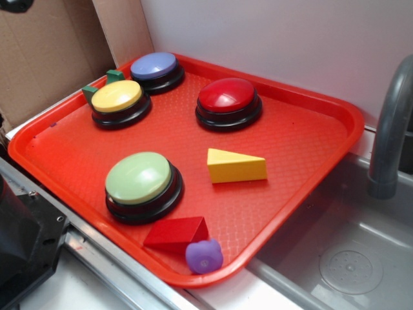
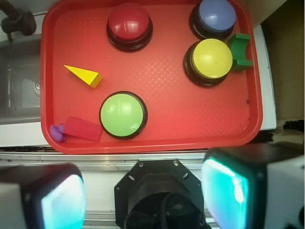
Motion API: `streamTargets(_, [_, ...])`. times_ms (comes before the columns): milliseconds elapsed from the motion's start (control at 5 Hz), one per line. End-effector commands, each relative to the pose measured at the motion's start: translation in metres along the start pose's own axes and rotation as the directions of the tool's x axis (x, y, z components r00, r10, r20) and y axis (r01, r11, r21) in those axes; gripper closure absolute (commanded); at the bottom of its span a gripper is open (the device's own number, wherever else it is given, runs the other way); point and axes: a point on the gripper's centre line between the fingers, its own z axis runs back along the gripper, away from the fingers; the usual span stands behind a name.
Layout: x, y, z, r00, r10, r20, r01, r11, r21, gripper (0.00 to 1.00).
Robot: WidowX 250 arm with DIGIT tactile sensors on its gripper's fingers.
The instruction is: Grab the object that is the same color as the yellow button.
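Overhead, with its fingers spread and empty, the gripper [image 2: 143,200] should travel out over the red tray [image 2: 157,138] to the yellow wedge [image 2: 84,75] lying between the red button [image 2: 129,24] and green button [image 2: 122,114], closing across its narrow flat faces.

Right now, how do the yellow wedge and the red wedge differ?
Colour: the yellow wedge is yellow, like the yellow button; the red wedge nearly blends into the red tray.
Place: the yellow wedge sits on open tray floor, apart from everything; the red wedge lies at the tray's edge, against the purple toy and close to the green button.
Shared: both are solid wedge blocks, lying untouched.
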Motion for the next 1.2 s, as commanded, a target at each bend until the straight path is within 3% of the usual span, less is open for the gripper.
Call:
streamTargets(0, [0.0,0.0,0.0,1.0,0.0,0.0,0.0,1.0,0.0,0.0])
streamTargets(400, [0.032,-0.036,-0.033,0.948,-0.313,0.063,0.315,0.949,-0.014,0.0])
streamTargets(600, [0.05,-0.058,-0.06,0.884,-0.456,0.104,0.456,0.889,0.022,0.0])
streamTargets(800, [0.062,-0.073,-0.085,0.854,-0.507,0.116,0.504,0.862,0.052,0.0])
streamTargets(1000, [0.072,-0.092,-0.118,0.802,-0.581,0.14,0.583,0.812,0.033,0.0])
